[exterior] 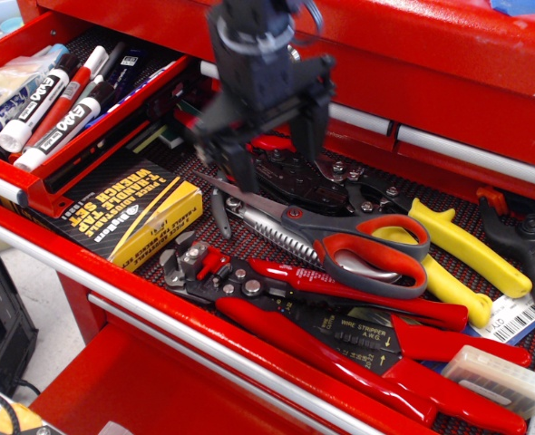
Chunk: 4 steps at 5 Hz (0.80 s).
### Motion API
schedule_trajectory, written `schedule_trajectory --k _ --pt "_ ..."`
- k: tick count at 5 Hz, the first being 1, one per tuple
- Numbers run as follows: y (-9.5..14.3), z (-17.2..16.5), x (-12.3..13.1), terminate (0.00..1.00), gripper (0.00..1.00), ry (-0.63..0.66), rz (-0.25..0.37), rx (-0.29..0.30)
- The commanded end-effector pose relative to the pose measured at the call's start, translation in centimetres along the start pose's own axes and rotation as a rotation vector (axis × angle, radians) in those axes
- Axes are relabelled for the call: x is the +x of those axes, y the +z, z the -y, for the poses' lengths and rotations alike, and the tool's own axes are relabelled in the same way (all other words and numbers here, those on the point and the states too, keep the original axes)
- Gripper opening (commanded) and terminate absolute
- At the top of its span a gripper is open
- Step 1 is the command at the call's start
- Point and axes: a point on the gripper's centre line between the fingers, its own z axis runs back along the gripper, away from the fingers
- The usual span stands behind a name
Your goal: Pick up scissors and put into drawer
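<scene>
- Right now your gripper [275, 149] hangs over the back of the wide tool drawer [249, 349] with its jaws spread wide and nothing between them, above the blade end of the scissors [331, 237].
- The scissors lie flat on the liner, blades pointing up-left toward the gripper, grey and orange loops down-right, resting on the yellow-handled pliers [467, 254].
- Watch the crowding: the red wire strippers [340, 294] lie just below the scissors, and the black crimper head [313, 181] sits just behind the blades. If you come down off-centre, a finger could well land on one of these instead of the liner.
- Grabbing near the blade tips looks risky; the heavy handle end would likely swing down and the smooth steel could slip out.
- The handles overlap the pliers, so lifting at an angle may drag or snag them.
- Your target, the narrow marker drawer [32, 186], is at the upper left, already holding marker pens [54, 113]. The long scissors may catch on its red rim if carried crosswise, so line them up along the drawer.
- The yellow tap-set box [127, 213] sits between the two spots; clear it on the way.
</scene>
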Motion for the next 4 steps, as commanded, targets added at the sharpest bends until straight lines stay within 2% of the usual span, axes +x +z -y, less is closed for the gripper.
schedule_trajectory --k 1,4 --pt "-0.7 0.6 0.3 0.0 1.0 0.015 -0.087 -0.086" --pt "-3.3 -0.1 -0.8 0.0 1.0 0.067 -0.11 -0.134"
